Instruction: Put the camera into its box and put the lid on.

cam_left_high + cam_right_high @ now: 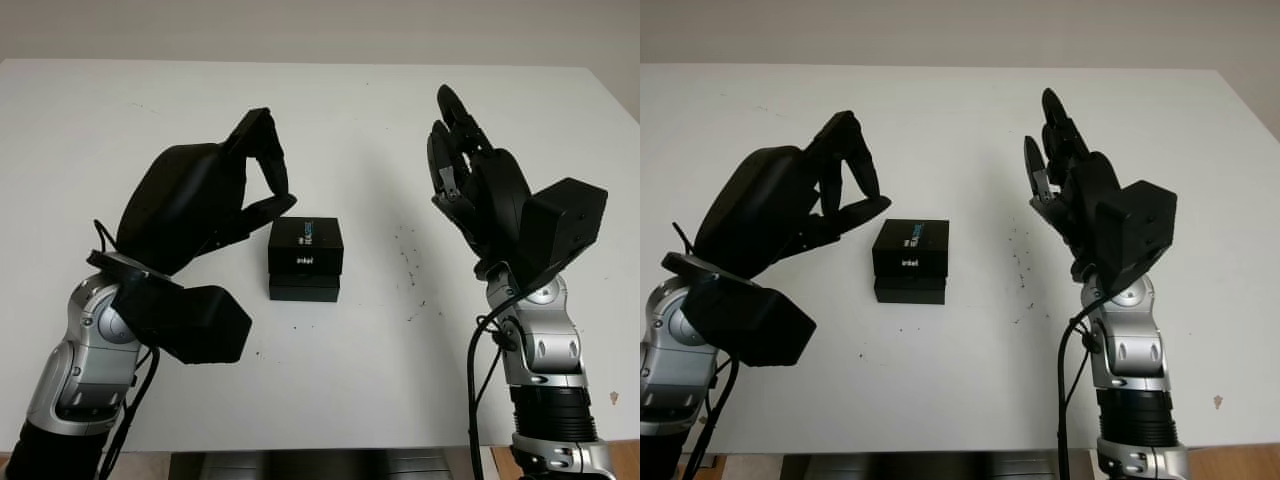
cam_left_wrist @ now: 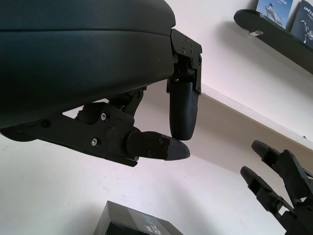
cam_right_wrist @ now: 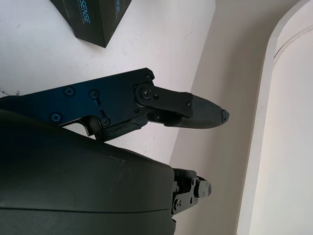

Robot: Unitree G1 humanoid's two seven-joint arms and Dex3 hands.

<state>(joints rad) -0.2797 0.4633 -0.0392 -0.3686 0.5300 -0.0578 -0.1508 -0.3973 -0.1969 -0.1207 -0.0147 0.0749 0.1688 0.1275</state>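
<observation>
A black box (image 1: 305, 260) printed with white and blue lettering sits in the middle of the white table (image 1: 330, 130). Its lid (image 1: 306, 244) is on top, and the lower part (image 1: 304, 291) shows beneath it. My left hand (image 1: 285, 200) hovers above the table just left of the box, shut and holding nothing, with its fingertips (image 2: 178, 149) close to the box's upper left corner. My right hand (image 1: 455, 140) is raised to the right of the box, palm facing it, open and well apart from it. A corner of the box (image 3: 90, 19) shows in the right wrist view.
Small dark specks (image 1: 410, 270) are scattered on the table between the box and my right arm. The table's front edge (image 1: 320, 445) runs close to my body. A shelf (image 2: 274, 34) hangs on the wall beyond the table.
</observation>
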